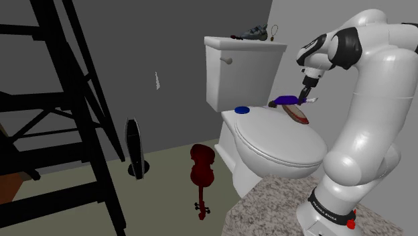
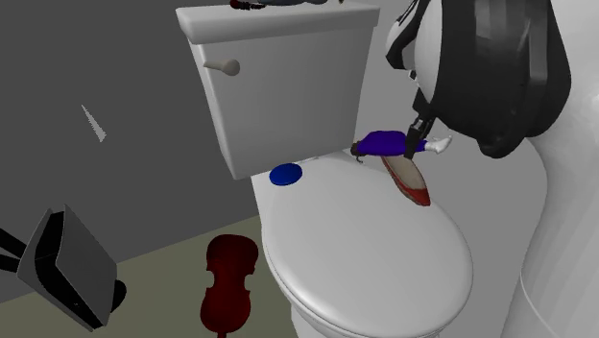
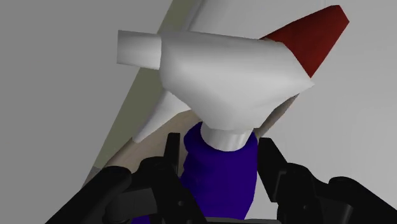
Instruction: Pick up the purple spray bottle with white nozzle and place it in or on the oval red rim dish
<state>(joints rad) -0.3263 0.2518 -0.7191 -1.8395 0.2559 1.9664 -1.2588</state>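
Purple spray bottle [image 2: 384,142], white nozzle [image 3: 222,70]: sideways at rear of toilet lid [image 2: 365,240], just beside red-rimmed oval dish [image 2: 411,182]. Fingers [image 3: 173,159] pinching body below neck. Advice: firm grip, level carry, gentle lowering onto dish centre.

Grey walls [image 1: 167,53]. Olive floor [image 1: 167,167] well below the jaws. White toilet [image 1: 234,161]: its shut lid [image 1: 281,144] lies just under the jaws, its tank [image 1: 241,67] toward the shoulder view's left of them. Black ladder frame [image 1: 60,134] well apart, same side.
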